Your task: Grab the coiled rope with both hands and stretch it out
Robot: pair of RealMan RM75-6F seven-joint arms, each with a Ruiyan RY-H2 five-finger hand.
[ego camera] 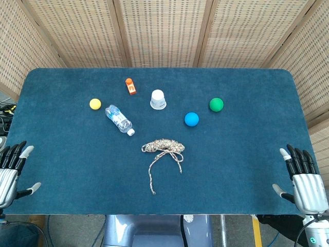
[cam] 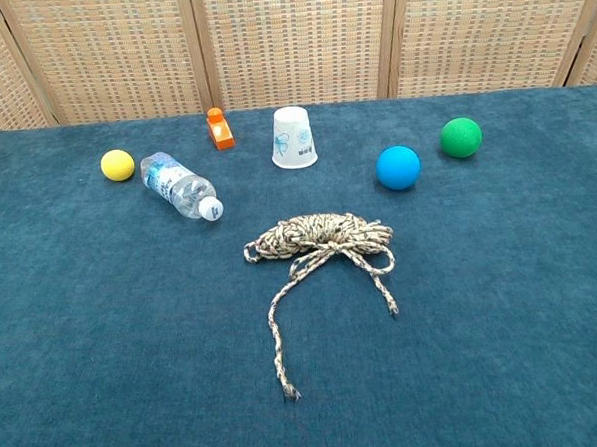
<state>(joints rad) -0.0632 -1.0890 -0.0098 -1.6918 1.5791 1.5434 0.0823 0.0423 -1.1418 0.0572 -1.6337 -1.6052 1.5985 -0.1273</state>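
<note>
Step in hand: nothing is being gripped yet; by my judgement the task is sitting at its very start, before any reach.
Rope: the coiled rope [ego camera: 163, 145] is lying near the middle of the blue counter [ego camera: 247, 170], bundled and tied, with two loose tails trailing toward the robot, the longer one on the left.
Left hand: the left hand [ego camera: 11, 172] is waiting at the near left edge of the counter, fingers spread, holding nothing.
Right hand: the right hand [ego camera: 302, 177] is waiting at the near right edge, fingers apart, likewise empty.
Next move: both hands are needing to travel inward to the rope, well apart from them now, and take hold at separate points, probably the two ends of the bundle, before pulling outward.
Nearby things: the water bottle [ego camera: 119, 119] and blue ball [ego camera: 191, 119] are lying just behind the rope, so the approach is calling for some care.
Head view: it is showing both hands and the whole counter.
Chest view: no hands are showing; it is giving the rope's weave, knot and frayed tail tips more plainly.
</note>
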